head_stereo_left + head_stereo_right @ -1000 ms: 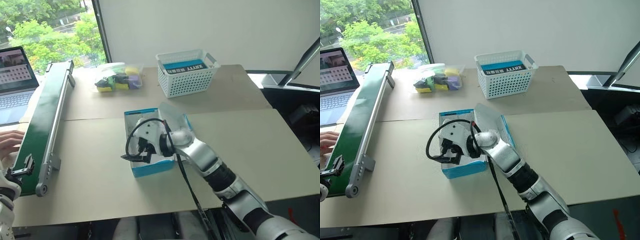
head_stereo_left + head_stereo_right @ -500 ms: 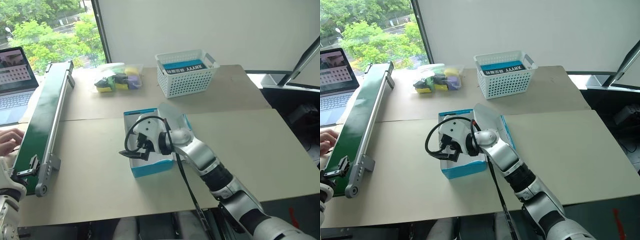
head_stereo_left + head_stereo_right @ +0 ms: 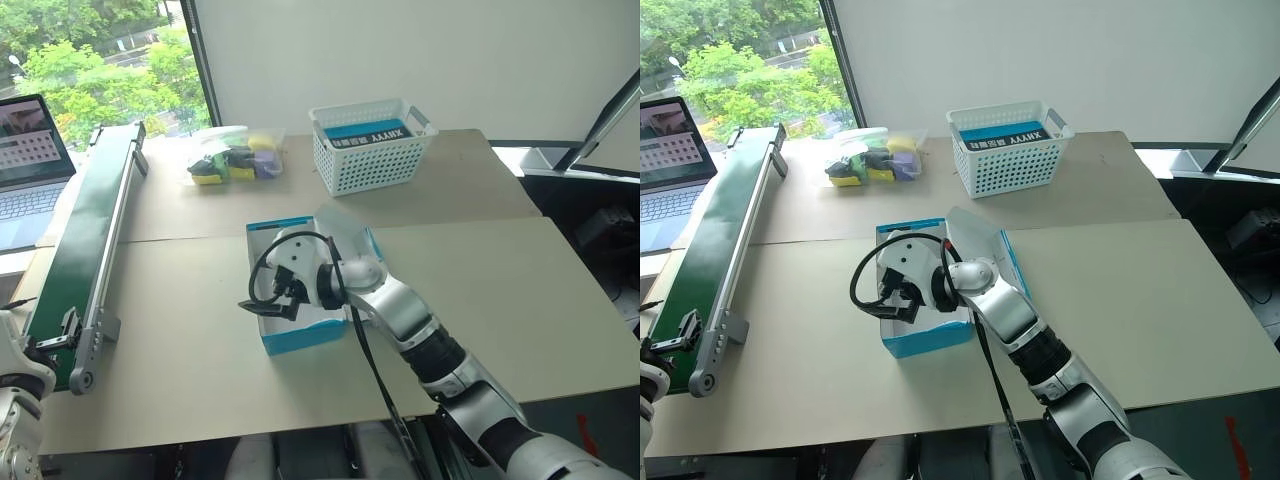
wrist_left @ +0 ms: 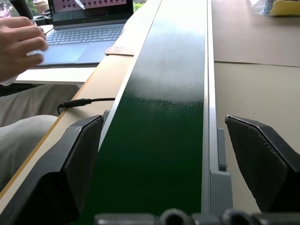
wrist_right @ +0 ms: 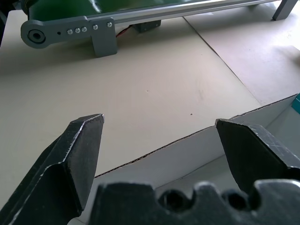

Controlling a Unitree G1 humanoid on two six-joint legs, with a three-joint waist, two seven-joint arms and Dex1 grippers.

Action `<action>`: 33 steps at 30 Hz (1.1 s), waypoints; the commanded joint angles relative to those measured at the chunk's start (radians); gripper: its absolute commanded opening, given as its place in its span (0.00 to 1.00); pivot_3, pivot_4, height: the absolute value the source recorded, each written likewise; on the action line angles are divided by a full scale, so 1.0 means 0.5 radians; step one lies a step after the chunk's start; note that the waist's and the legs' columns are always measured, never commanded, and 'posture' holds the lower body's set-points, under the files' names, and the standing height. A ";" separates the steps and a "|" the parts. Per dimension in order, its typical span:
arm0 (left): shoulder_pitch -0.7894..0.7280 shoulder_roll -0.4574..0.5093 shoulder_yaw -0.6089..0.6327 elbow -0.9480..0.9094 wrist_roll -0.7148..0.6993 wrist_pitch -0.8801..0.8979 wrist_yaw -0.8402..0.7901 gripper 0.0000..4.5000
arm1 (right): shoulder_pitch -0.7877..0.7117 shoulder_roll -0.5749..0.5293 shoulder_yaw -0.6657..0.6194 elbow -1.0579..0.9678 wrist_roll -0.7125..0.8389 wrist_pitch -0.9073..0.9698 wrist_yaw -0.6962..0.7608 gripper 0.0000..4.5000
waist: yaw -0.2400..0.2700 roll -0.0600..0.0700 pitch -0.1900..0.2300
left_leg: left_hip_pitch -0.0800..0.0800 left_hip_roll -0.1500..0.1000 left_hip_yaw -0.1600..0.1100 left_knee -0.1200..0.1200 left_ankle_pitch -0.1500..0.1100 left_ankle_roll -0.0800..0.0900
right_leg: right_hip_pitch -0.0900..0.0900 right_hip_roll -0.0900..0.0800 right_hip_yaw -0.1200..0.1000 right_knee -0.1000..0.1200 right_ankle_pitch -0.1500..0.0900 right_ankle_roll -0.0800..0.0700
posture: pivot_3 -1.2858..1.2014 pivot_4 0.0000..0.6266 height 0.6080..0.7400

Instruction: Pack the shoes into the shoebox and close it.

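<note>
A wide tan table (image 3: 480, 290) runs across the head views. Along its left side lies a long green conveyor (image 3: 90, 230), with a laptop (image 3: 30, 170) beyond it at the left edge. At the far side sits a white basket (image 3: 372, 150) holding a blue item with black lettering, and beside it a clear bag of colored pieces (image 3: 235, 157).

Near the table's middle stands the blue shoebox (image 3: 300, 338), open, with its lid (image 3: 978, 240) raised along its right side. The right arm reaches across and partly covers it, so the head views do not let me tell what lies inside. The right gripper (image 3: 268, 305) hovers over the box's left edge, fingers wide apart and holding nothing. The right wrist view adds what the head views hide: between the two black fingers (image 5: 77, 154) runs the box's white cardboard wall (image 5: 187, 150), with bare table and the conveyor's grey end bracket (image 5: 70, 33) beyond.

The left gripper (image 3: 52, 342) shows at the lower left, by the conveyor's near end. Its wrist view looks along the green belt between two spread, empty fingers (image 4: 70, 164), and shows a person's hand (image 4: 21, 49) on the laptop's deck.
</note>
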 commanded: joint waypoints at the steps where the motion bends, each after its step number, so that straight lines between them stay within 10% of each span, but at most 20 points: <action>1: 0.005 0.032 0.042 -0.070 -0.012 -0.011 0.011 0.99 | 0.005 0.014 -0.042 -0.032 -0.013 -0.022 -0.014 1.00 | 0.000 0.000 0.000 | 0.000 0.000 0.000 0.000 0.000 0.000 | 0.000 0.000 0.000 0.000 0.000 0.000 | 0.52 0.24 0.93; 33: -0.025 0.037 -0.019 -0.024 0.064 -0.035 0.035 0.99 | 0.027 0.021 -0.040 -0.009 -0.097 -0.024 -0.037 1.00 | 0.000 0.000 0.000 | 0.000 0.000 0.000 0.000 0.000 0.000 | 0.000 0.000 0.000 0.000 0.000 0.000 | 0.52 0.24 0.93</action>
